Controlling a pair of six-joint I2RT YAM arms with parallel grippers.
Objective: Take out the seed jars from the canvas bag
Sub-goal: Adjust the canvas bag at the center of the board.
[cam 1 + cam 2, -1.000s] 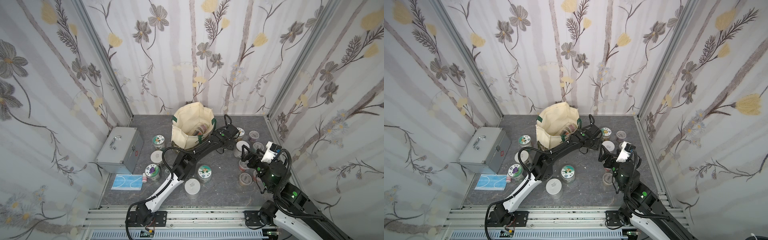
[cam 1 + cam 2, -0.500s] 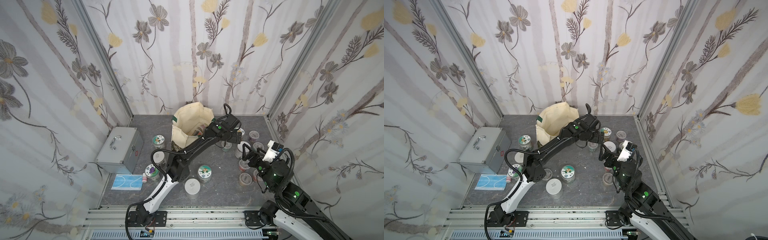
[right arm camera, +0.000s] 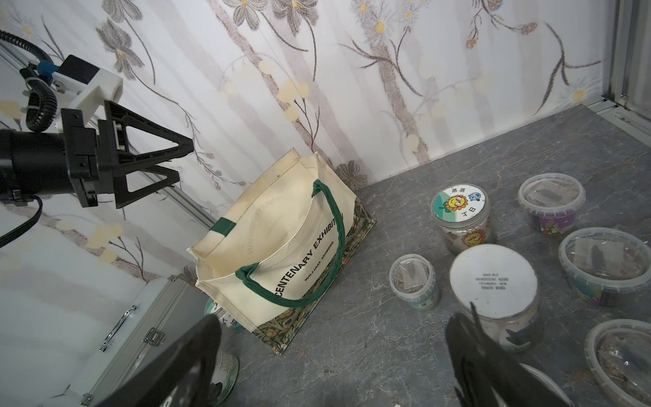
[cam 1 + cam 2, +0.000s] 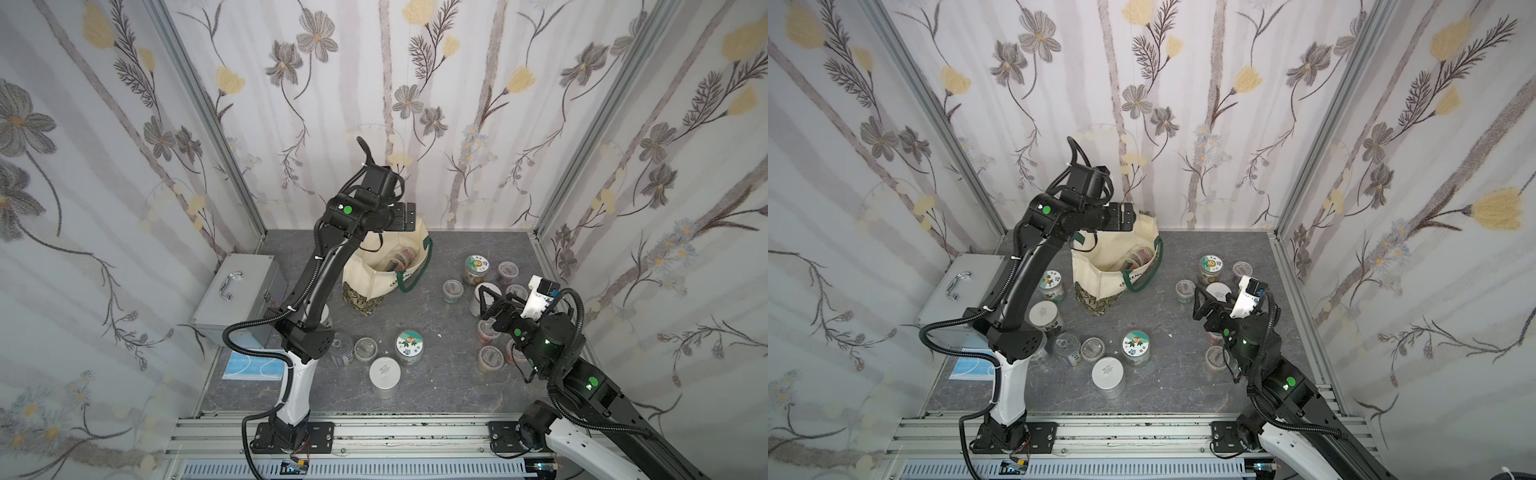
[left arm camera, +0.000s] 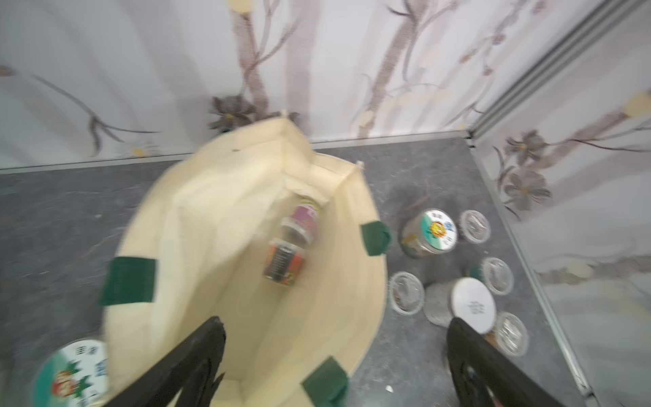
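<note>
1. Up from low among the jars on the right-arm side of the bag, the left arm has swung within the last second to hang high over the bag's mouth. The right arm has hardly shifted.
2. The left gripper point(image 3: 185, 162) is released, its jaws spread wide with nothing between them.
3. The cream canvas bag point(image 4: 374, 286), with dark green handles, black lettering and a dark floral base, stands upright and open. One handle droops over its lettered face.
4. Two small clear cylindrical seed jars point(image 5: 292, 243) lie on their sides inside the bag, just beside each other. One is a purple-labelled jar point(image 5: 304, 215) and one is an orange-labelled jar point(image 5: 283, 264).
5. More jars stand out on the grey stone-patterned worktop point(image 4: 440, 316). On the bag's right-arm side are a jar with a green-and-white pictured lid point(image 4: 477, 265), a white-lidded jar point(image 3: 493, 278), a small clear-lidded jar point(image 4: 453, 289) and several others.
6. The right gripper point(image 4: 495, 300) hovers over that cluster, above the white-lidded jar, jaws wide and empty.
7. In front of the bag stand another pictured-lid jar point(image 4: 409, 344), a second white-lidded one point(image 4: 385, 371) and a clear-lidded one point(image 4: 365, 348).
8. In a top view, two further jars point(image 4: 1052, 280) stand between the bag and the silver metal case point(image 4: 241, 291), which sits on the bag's left-arm side.
9. A blue face mask point(image 4: 249, 368) lies flat in front of that case, well apart from the bag.
</note>
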